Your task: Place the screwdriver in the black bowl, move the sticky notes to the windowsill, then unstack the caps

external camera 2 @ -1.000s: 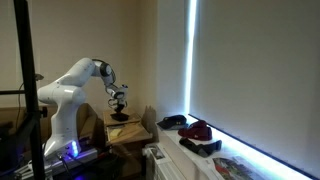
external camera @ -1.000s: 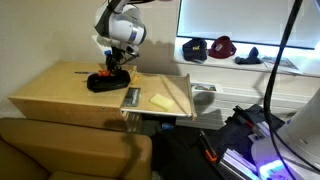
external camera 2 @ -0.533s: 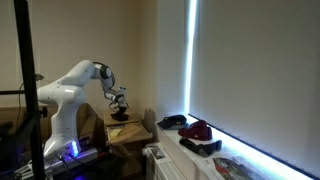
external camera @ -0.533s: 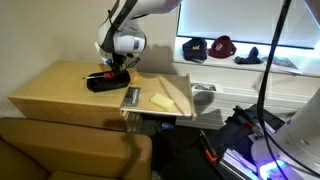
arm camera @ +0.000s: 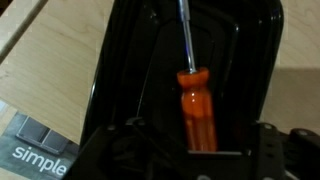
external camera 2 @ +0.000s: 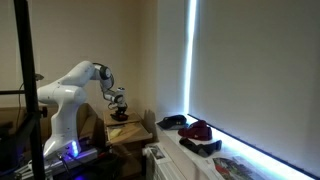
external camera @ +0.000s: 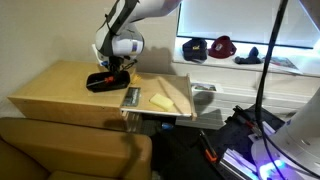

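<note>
One screwdriver point(arm camera: 197, 108), one black bowl point(arm camera: 118, 62)

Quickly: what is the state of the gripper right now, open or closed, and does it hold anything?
Gripper: open, holding nothing; the screwdriver lies free between its jaws in the black bowl.
</note>
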`<state>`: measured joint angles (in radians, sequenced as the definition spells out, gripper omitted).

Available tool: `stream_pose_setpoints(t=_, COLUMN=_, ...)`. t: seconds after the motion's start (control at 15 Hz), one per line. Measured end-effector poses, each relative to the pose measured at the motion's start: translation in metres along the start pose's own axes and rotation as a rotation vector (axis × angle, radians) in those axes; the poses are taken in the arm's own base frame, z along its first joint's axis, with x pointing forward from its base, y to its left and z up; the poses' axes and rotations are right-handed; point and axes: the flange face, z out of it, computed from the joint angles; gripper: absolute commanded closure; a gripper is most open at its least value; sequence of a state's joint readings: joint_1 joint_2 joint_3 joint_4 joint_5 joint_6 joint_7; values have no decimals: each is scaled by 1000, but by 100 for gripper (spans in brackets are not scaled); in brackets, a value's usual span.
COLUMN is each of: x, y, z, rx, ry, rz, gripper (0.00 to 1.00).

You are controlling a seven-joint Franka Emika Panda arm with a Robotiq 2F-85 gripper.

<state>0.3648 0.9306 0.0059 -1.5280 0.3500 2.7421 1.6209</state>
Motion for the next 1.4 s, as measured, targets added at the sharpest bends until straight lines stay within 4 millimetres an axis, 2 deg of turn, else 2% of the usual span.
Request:
stream_pose_setpoints(t=0.27, x=-15, y=-1, z=-16, rx=-31, ry=11, rz=-58, gripper=0)
stream_pose_setpoints(t=0.4, x=-17, y=-1, z=-39, rx=-55, ry=28, rz=-105, gripper=0)
stream_pose_setpoints(t=0.53, x=-12, y=-2, z=-73, rx=-49, ry=33, rz=-156, gripper=0)
stream_pose_setpoints(t=0.8, x=13, y=-1, z=-142, rx=-43, ry=10, rz=-261, gripper=0)
stream_pose_setpoints(t=1.0, x=52, y=20, z=-185, rx=-151, ry=18, rz=-374, gripper=0)
stream_pose_setpoints(t=1.2, x=93, y=50, z=-208, rx=-281, ry=69, rz=-475, gripper=0)
stream_pose_setpoints(t=1.4, x=101, y=77, z=-219, rx=-328, ry=92, rz=-587, gripper=0)
